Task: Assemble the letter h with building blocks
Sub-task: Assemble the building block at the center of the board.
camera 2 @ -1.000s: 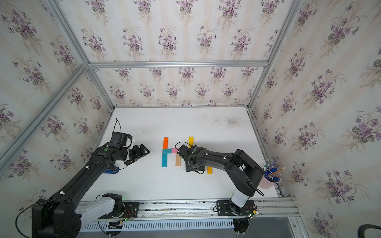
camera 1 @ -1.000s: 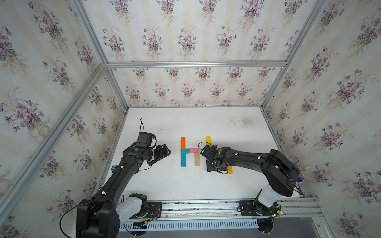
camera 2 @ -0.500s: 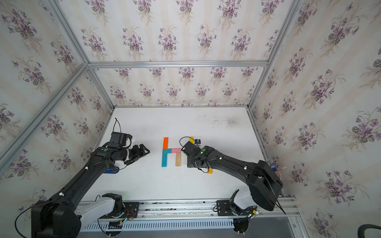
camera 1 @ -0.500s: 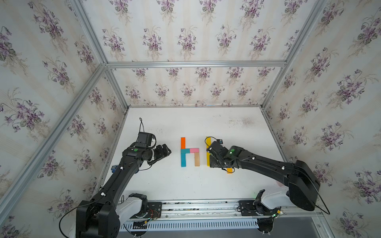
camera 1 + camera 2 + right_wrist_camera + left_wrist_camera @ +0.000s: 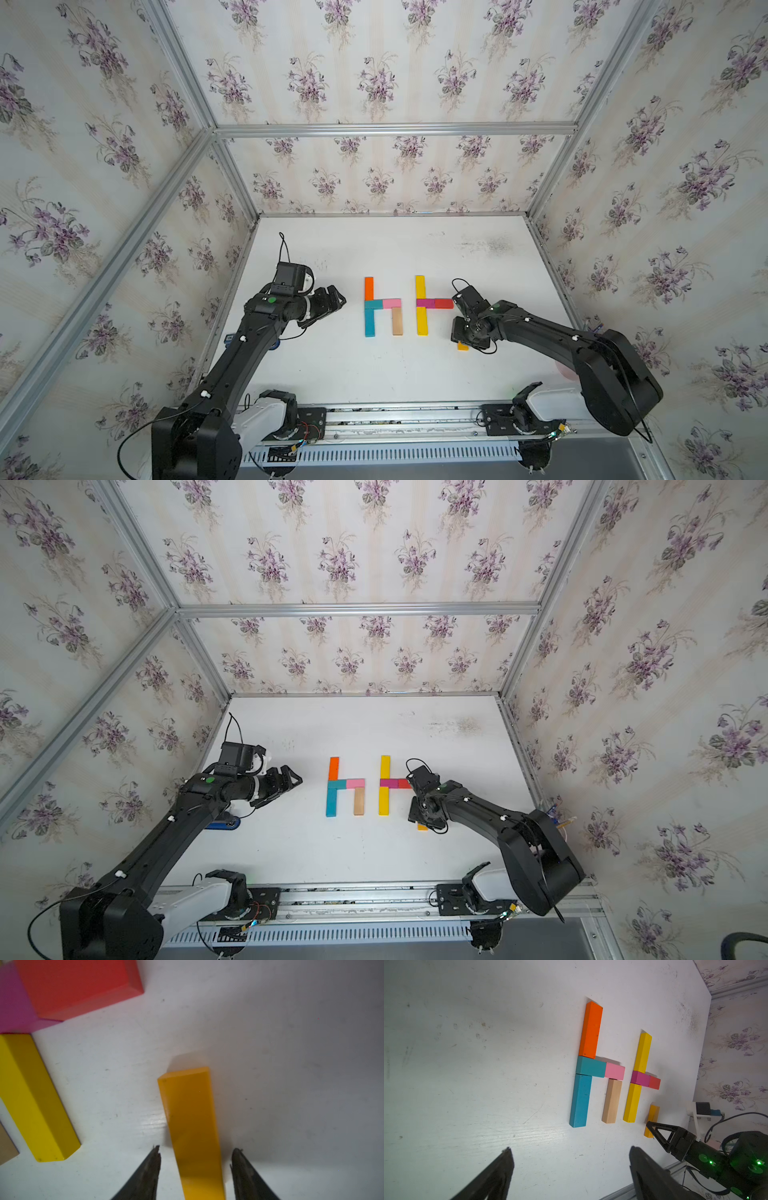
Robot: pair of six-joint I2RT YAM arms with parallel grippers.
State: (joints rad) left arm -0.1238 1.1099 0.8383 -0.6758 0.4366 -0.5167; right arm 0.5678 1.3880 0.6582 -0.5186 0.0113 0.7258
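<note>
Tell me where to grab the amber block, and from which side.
Pinch its two long sides at mid-length, coming straight down from above. The amber block lies flat on the table, narrow enough to straddle, with bare space along both long sides; the right gripper has its jaws either side.

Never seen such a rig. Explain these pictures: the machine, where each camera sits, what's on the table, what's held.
Two black robot arms work at a white table. Two pictures look down from overhead; two come from cameras on the arms' wrists. Coloured wooden blocks lie flat: a finished h starting with the orange block, and a second h with yellow blocks lacking its short leg. The right gripper stands open astride the amber block, not gripping. The left gripper is open, empty.
</note>
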